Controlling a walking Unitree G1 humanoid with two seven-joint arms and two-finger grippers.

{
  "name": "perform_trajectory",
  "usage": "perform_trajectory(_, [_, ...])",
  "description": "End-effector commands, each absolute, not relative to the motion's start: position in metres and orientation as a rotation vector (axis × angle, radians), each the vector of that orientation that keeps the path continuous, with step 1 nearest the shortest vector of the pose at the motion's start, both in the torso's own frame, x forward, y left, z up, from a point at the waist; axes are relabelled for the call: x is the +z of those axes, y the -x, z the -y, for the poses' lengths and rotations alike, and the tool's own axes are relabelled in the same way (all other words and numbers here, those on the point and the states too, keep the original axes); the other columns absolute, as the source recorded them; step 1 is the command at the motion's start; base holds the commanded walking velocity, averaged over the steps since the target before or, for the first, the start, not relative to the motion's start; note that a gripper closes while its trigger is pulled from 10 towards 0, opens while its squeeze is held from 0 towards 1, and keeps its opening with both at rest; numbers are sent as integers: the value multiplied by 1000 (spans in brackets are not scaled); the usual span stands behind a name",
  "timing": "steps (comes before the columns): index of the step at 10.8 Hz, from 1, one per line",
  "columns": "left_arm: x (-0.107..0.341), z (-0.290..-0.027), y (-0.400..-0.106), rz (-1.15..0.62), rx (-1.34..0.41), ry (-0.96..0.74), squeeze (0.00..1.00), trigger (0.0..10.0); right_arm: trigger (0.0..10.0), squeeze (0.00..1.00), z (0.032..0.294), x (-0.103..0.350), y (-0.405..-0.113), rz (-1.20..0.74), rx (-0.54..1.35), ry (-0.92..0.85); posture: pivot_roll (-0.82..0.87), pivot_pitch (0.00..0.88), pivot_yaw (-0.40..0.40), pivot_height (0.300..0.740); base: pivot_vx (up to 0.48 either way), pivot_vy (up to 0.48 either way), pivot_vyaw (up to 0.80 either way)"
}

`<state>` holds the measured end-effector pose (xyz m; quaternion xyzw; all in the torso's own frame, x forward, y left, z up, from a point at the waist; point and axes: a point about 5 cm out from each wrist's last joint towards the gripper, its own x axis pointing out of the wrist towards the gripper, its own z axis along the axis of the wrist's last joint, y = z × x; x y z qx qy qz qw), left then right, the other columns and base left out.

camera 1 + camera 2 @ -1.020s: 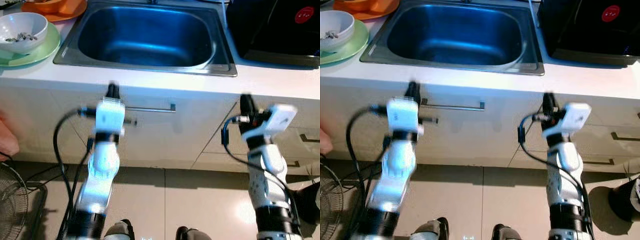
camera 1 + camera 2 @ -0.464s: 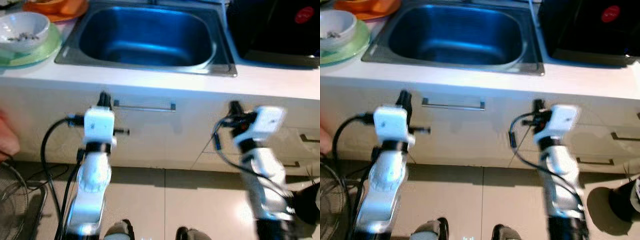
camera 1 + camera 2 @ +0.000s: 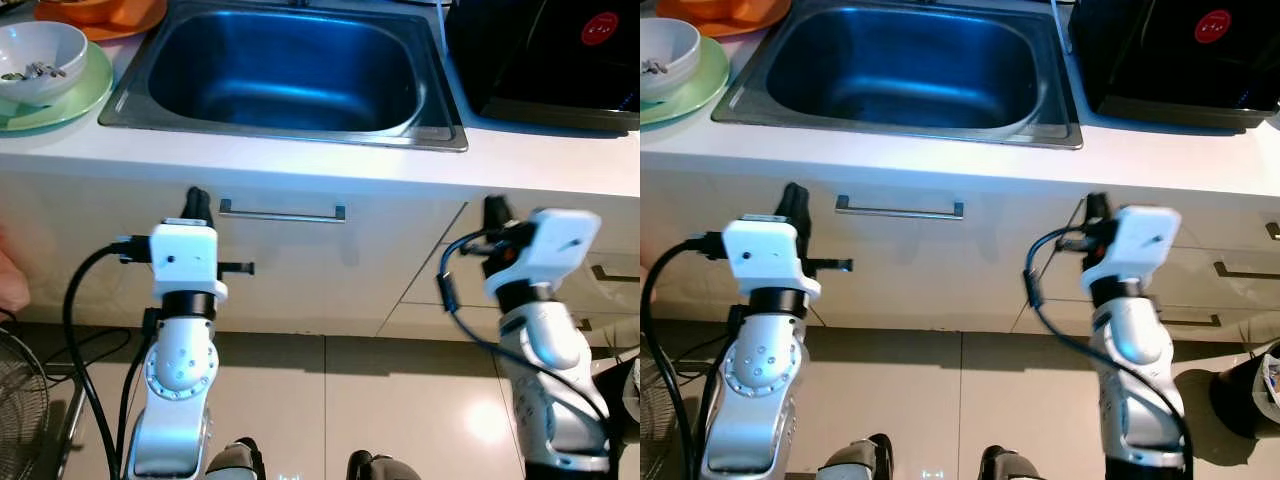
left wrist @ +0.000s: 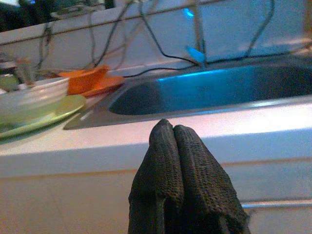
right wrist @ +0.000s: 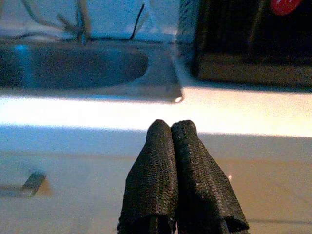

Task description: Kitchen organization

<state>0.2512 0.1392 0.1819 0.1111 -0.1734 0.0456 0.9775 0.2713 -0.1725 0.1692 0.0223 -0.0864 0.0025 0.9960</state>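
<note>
**Both claws raised before the sink cabinet, fingers pressed together**

The left claw (image 4: 173, 146) and right claw (image 5: 170, 144) hover in front of the cabinet, below the counter (image 3: 300, 160) edge, each closed tight with nothing between its fingers. The steel sink (image 3: 285, 75) sits straight ahead. At far left a white bowl (image 3: 40, 60) rests on a green plate (image 3: 75, 100), orange dishes (image 3: 100, 12) behind it. A black appliance (image 3: 545, 55) stands right of the sink.
</note>
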Motion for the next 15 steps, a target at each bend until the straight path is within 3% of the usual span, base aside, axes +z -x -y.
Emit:
perform_trajectory(1, [180, -140, -247, 333, 78, -255, 0, 10000, 10000, 0, 174, 169, -268, 159, 12, -27, 66, 191, -64, 740, 0, 0, 0])
perform_trajectory(3, [180, -154, -248, 308, 122, -258, 0, 10000, 10000, 0, 180, 170, -267, 151, -27, -42, 69, 193, -62, 740, 0, 0, 0])
perform_trajectory(6, [179, -149, -250, 276, 98, -225, 0, 10000, 10000, 0, 181, 170, -267, 152, -41, -57, 69, 196, -51, 740, 0, 0, 0])
perform_trajectory(15, [183, -146, -254, 259, 75, -217, 0, 10000, 10000, 0, 174, 169, -266, 149, -22, -101, 75, 192, -40, 740, 0, 443, 0])
